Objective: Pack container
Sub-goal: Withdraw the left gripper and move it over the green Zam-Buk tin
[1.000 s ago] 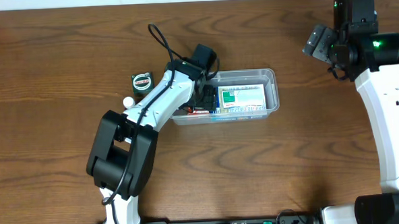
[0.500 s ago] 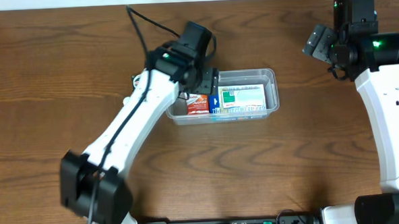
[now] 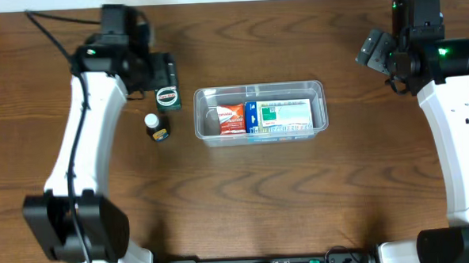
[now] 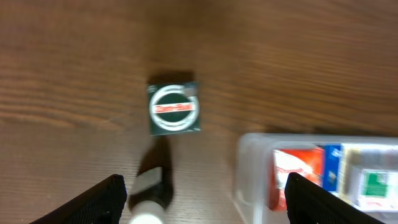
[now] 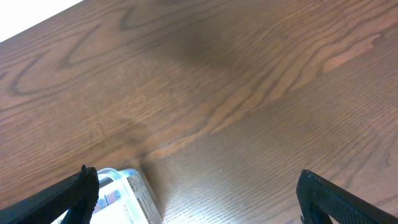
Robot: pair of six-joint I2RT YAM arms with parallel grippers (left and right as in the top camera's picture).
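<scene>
1. The left end effector [image 3: 162,73] hangs with its jaws wide apart, holding nothing, near a dark green box [image 3: 167,96].
2. A small bottle [image 3: 156,127] sits just beside that box on the counter [image 3: 261,194].
3. The container [image 3: 259,86] rests mid-counter, holding a red box [image 3: 231,118] and a green-and-white box [image 3: 284,113].
4. The right end effector [image 3: 371,50] hangs far right with its jaws wide apart, holding nothing.

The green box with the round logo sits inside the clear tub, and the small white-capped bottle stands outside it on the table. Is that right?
Not quite. The green box lies on the table outside the clear tub, off the end nearest the bottle, as the overhead view shows. The small white-capped bottle does stand outside it on the table.
</scene>
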